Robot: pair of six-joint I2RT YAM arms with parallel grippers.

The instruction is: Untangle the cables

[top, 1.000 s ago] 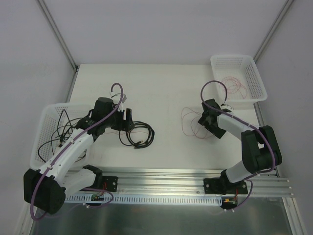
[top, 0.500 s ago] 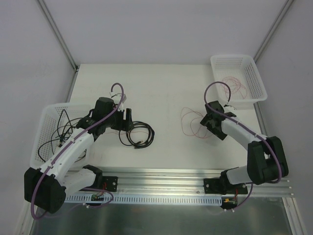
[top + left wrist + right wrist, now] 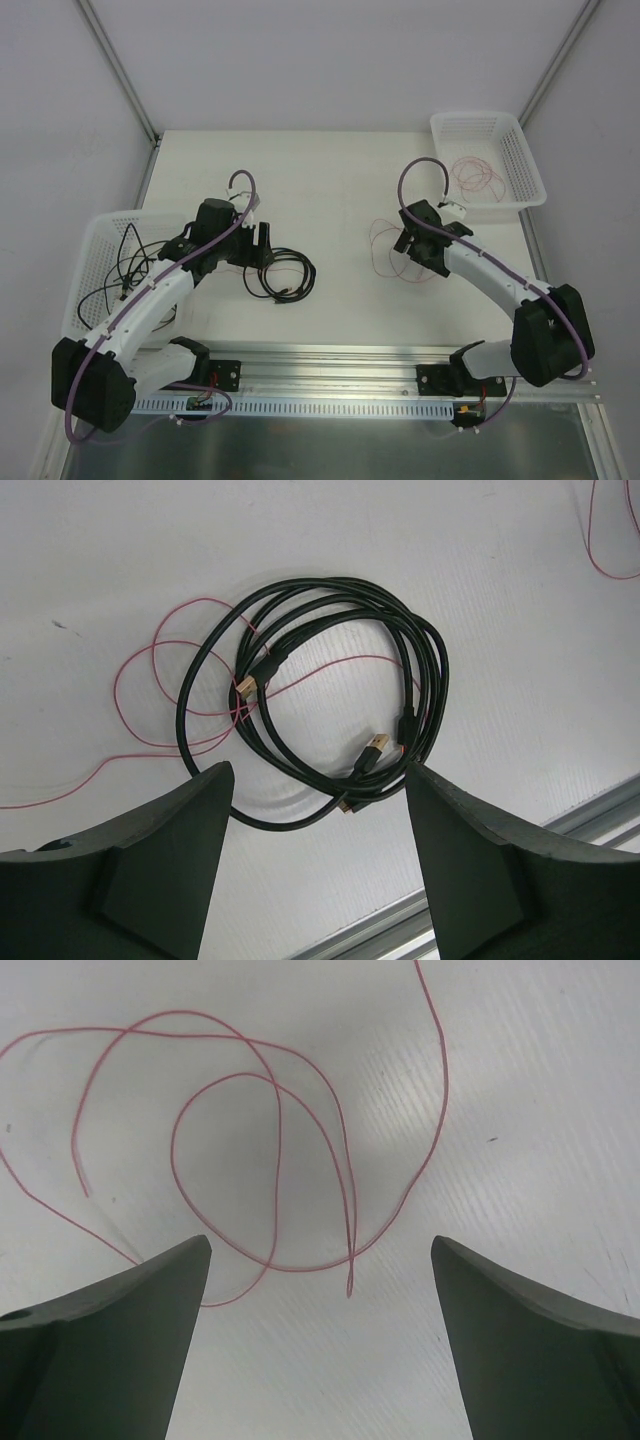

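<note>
The left tool (image 3: 315,768) is open, its jaws stand wide apart and they hold nothing. Under it lie the cables: the black cables (image 3: 432,685) make one round coil with small gold plugs, and a thin red wire (image 3: 116,692) crosses the left side of this coil. The coil is in the near left part of the desk (image 3: 330,180), close to the metal rail (image 3: 330,365) at the near edge, so there is little room on the near side.

The right tool (image 3: 320,1242) is open too and grips nothing. Below it a second red wire (image 3: 279,1160) lies in loose loops, apart from the coil. A broad strip of white desk is between the two groups and goes on to the far edge.

The left basket (image 3: 100,218) hangs over the left edge and holds other black leads (image 3: 125,262). The right basket (image 3: 480,116) sits in the far right corner with a red strand (image 3: 478,178) inside.

In the left wrist view the thin red wire leaves the picture at the left, and I cannot tell if it goes over or under the black strands. In the right wrist view the second red wire is cut off at the top. In the top view the right tool covers a part of the loops.
</note>
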